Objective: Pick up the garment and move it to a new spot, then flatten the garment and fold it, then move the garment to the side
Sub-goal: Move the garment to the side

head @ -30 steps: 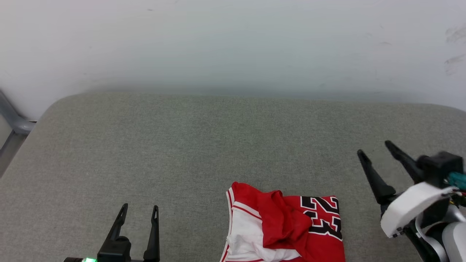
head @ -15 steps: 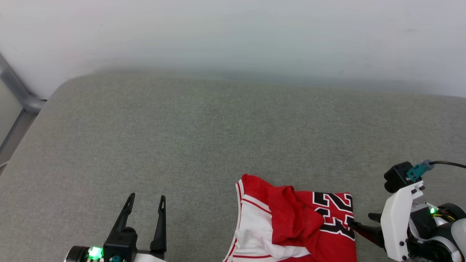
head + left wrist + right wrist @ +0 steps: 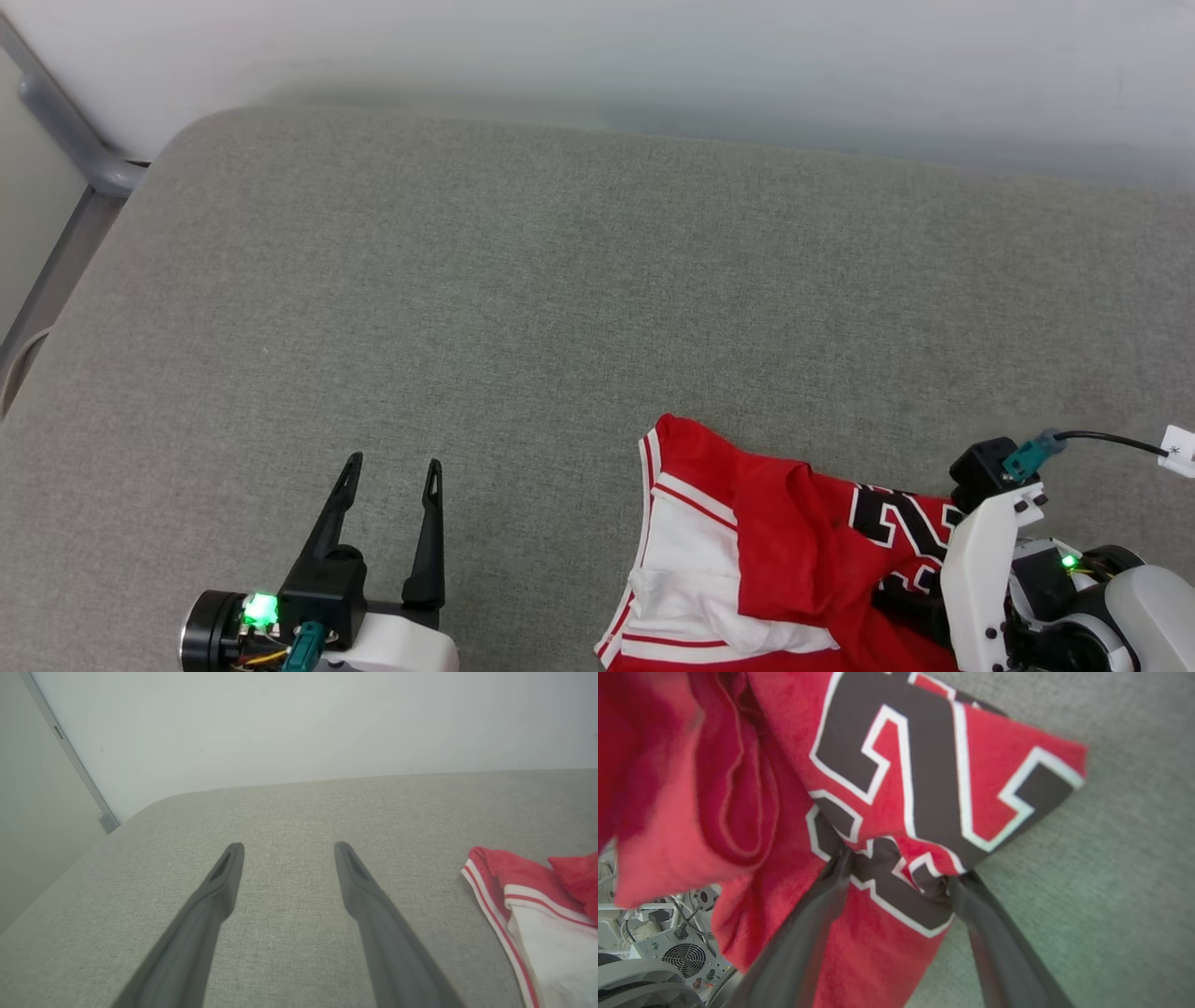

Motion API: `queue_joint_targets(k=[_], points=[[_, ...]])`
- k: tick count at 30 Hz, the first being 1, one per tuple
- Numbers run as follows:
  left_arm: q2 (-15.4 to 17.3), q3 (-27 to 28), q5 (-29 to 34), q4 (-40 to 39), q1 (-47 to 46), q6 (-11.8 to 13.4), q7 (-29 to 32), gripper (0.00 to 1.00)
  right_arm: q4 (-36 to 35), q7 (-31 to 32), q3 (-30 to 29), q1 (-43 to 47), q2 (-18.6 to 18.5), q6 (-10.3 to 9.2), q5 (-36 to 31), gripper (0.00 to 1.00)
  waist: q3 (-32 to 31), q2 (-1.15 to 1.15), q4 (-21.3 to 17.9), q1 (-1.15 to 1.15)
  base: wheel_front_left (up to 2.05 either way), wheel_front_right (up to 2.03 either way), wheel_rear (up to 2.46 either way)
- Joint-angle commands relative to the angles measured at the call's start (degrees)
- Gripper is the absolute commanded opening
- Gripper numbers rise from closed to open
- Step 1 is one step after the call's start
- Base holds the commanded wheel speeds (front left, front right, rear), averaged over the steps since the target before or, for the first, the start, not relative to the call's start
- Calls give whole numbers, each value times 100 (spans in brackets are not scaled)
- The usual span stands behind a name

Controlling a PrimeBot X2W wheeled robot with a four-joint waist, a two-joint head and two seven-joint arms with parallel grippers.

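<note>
Red jersey T-shirt [image 3: 784, 551] crumpled on grey fabric surface [image 3: 560, 280], right tool [image 3: 901, 870] spread, straddling numbered edge, left tool [image 3: 392, 464] open, well apart

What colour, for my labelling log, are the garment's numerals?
The numerals are black, outlined white; clearest in the right wrist view.

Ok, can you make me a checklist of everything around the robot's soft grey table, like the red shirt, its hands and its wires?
Surface: grey fabric pad, rounded far-left corner.
Job's things: garment, red and white, rumpled at the near right; numerals showing.
Clutter: nothing seen.
Grippers: left gripper open over bare pad; right gripper open, fingers astride a bunched fold at the numerals.
Cables: black cable with a teal plug on the right wrist.
Surroundings: pale wall; grey metal bar at the left; fan box at the right wrist view's lower left.
</note>
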Motion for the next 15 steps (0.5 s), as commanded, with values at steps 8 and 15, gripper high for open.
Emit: queue_joint_targets(k=[8,15], points=[[-10,59,-17,74,-120,2,-13,100,182,-766,606,-284,16,-1,80,0,74,0,-37,0,0,0,0],[-18,114,-8,68,35,37,-13,100,-252,-1335,764,-940,-410,-3,-45,0,-128,0,-296,0,0,0,0]])
